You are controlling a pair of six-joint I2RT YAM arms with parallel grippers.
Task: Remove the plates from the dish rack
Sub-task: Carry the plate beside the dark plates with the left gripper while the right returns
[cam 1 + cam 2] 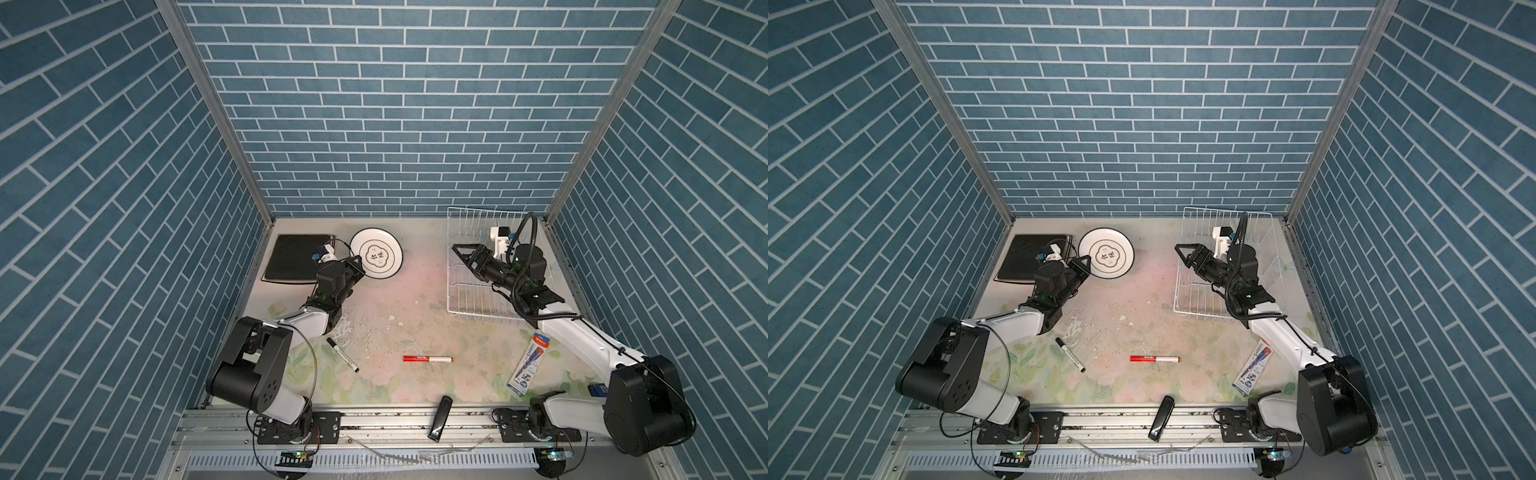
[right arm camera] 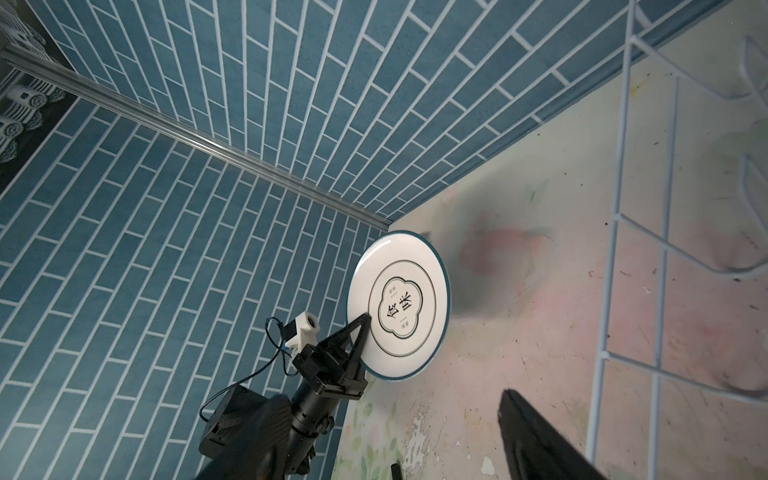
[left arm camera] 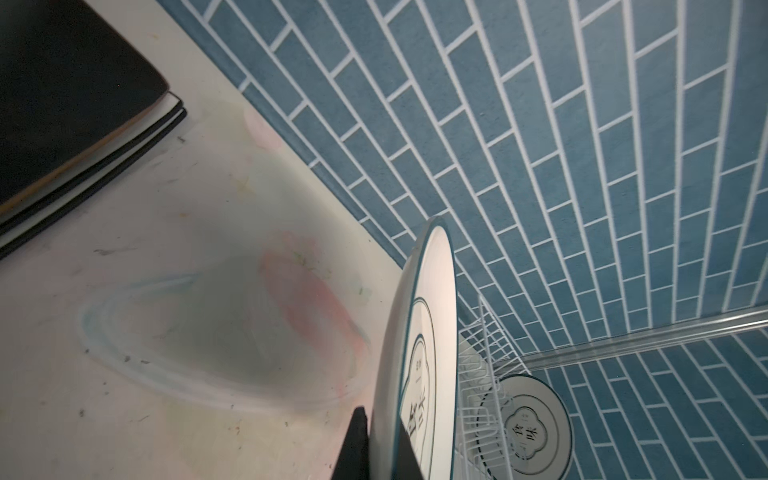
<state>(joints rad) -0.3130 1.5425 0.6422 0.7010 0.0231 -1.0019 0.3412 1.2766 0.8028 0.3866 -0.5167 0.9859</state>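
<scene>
Gripping round plate (image 2: 401, 299), left tool (image 2: 364, 321) partly hidden

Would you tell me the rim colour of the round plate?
Dark teal; the round plate shows it best in the right wrist view.

Two arms alike: left arm (image 1: 305, 322), right arm (image 1: 582, 338). White shells on the long links, matte black drums at the joints, small round holes dotted on the black shoulder housings. Tiny green lights on the wrist joints. Thin black cable (image 1: 313, 365) looped along each arm; thicker ribbed black hose (image 1: 524, 224) arched over the right wrist. Left camera (image 1: 327, 251) and right camera (image 1: 498, 237) small, white, boxy, blue at the lead. Left gripper (image 2: 365, 324) and right gripper (image 1: 459, 251) black, fingers as hollow triangular frames. Black base plates (image 1: 324, 432) with silver screws.
</scene>
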